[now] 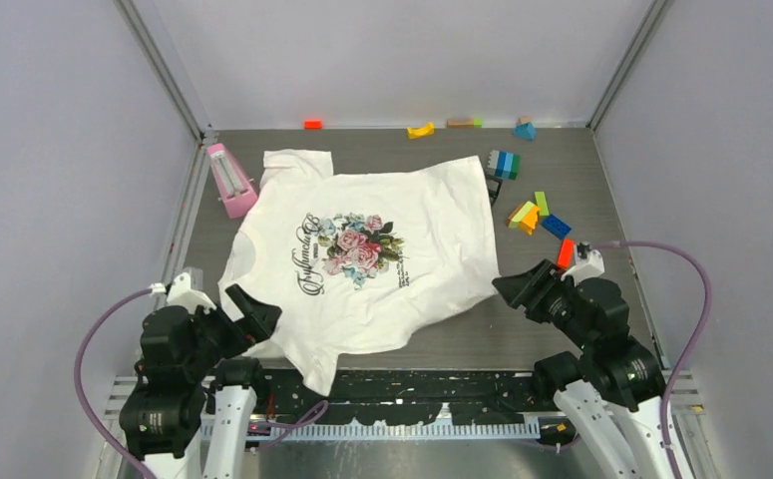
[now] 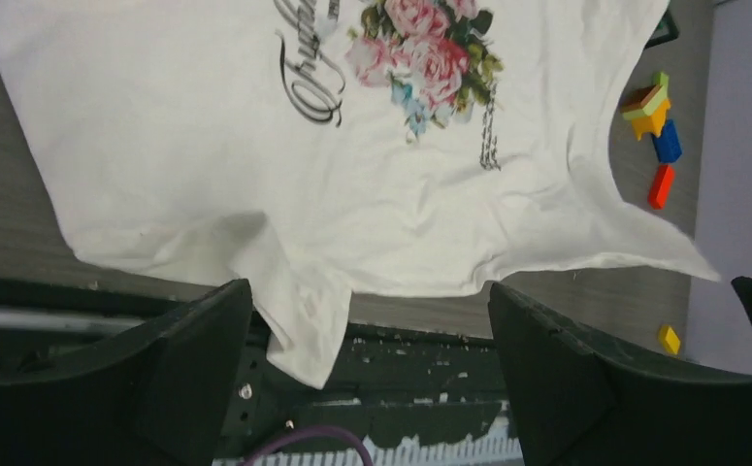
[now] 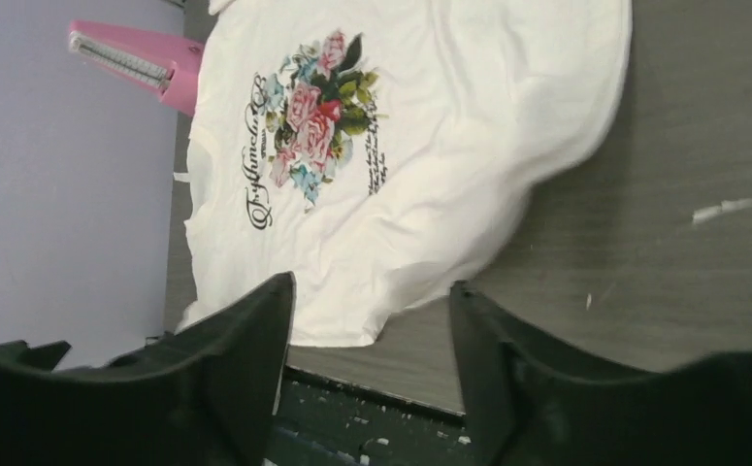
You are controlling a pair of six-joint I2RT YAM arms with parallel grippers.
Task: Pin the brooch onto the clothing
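The white T-shirt [image 1: 412, 269] with the rose print and dark cursive lettering lies across the middle of the table. One sleeve hangs over the near edge. It also shows in the left wrist view [image 2: 207, 146] and the right wrist view [image 3: 449, 116]. I cannot make out a brooch in any view. A small dark object [image 1: 493, 188] lies at the shirt's far right edge, and I cannot tell what it is. My left gripper [image 1: 252, 309] [image 2: 367, 291] is open and empty over the shirt's near left edge. My right gripper [image 1: 522, 289] [image 3: 370, 283] is open and empty, just right of the shirt.
A pink wedge-shaped object [image 1: 230, 180] stands left of the shirt. Coloured blocks lie to the right: a blue-green stack [image 1: 504, 164], a yellow-orange one [image 1: 527, 215], a blue one [image 1: 556, 226] and a red one [image 1: 565, 251]. Several more line the back edge [image 1: 420, 130].
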